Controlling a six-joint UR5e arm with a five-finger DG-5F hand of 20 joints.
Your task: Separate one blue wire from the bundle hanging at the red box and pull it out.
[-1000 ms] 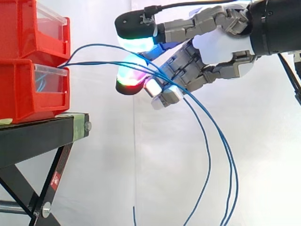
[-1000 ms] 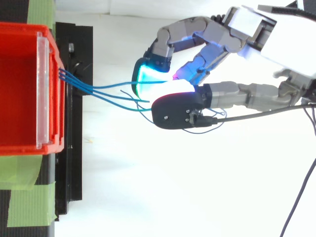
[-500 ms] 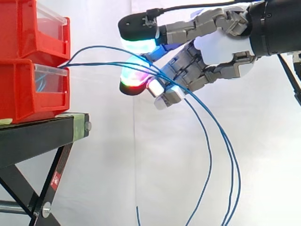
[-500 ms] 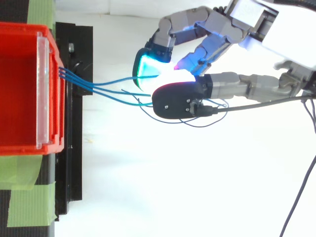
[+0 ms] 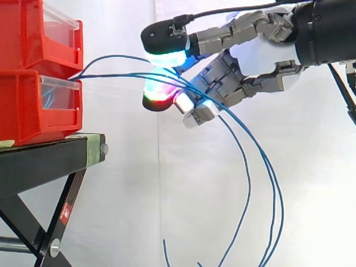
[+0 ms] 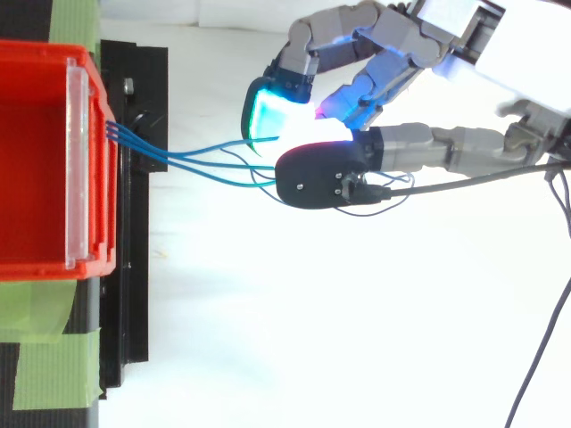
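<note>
Loose wire ends low in the side view sit a little higher than a second ago, and the hand [image 5: 261, 55] has shifted slightly sideways. From the gap between the red bins [image 5: 33, 111] at left, the blue wires [image 5: 111, 74] run right through the hand, then hang down. Whether it grips any strand, I cannot tell. Separation looks unfinished; the next move calls for isolating one wire, then drawing it right.

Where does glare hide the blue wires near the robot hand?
Top view: glow from the robot hand burns out to white where the blue wires run under it, hiding them; side view: the glow is coloured and the wires trace cleanly against the white curtain.
</note>
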